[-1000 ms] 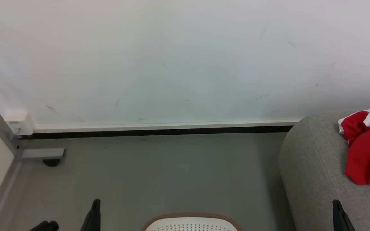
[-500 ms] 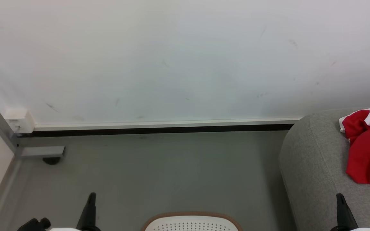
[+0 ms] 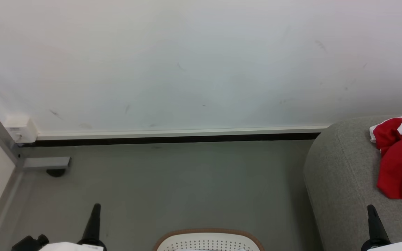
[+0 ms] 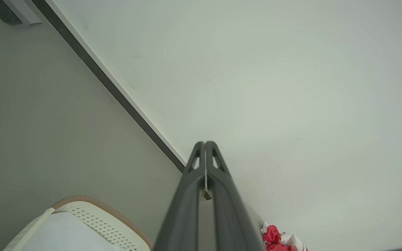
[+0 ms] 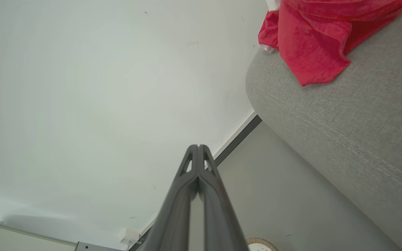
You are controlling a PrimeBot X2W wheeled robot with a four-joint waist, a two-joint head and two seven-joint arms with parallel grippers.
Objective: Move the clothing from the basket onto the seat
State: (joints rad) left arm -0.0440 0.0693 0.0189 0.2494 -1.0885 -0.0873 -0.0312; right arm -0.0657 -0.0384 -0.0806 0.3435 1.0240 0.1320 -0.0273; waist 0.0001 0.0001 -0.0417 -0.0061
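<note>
Left gripper [image 3: 95, 209] and right gripper [image 3: 371, 210] are both closed with nothing between the fingers. In the left wrist view the left gripper [image 4: 205, 143] has its tips touching, with only a thin pale slit lower down. In the right wrist view the right gripper [image 5: 198, 146] is pressed together along its length. Against the head view of a second ago, both dark fingers reach further up from the bottom edge, the left one a little more to the left and the right one a little more to the right. Pale forearm casing has also come into the lower corners beneath them. The whole scene sits slightly higher than before, skirting [image 3: 173, 137] and all, so the camera has tipped a little. The things themselves lie as they did. The clothing [image 3: 396, 167] is a crumpled red heap with a white part at its top. It rests on the seat [image 3: 340, 181] at the right edge, near the seat's rounded end, and shows again in the right wrist view [image 5: 312, 42] draped over the grey fabric [image 5: 344, 132]. The basket [image 3: 204, 231] stands on the floor [image 3: 173, 188] at bottom centre between the two grippers, well apart from the clothing. Only the far arc of its brown rim and perforated white wall is in view. From the left wrist its rim [image 4: 99, 205] curves round a pale inside, whose contents I cannot make out.
</note>
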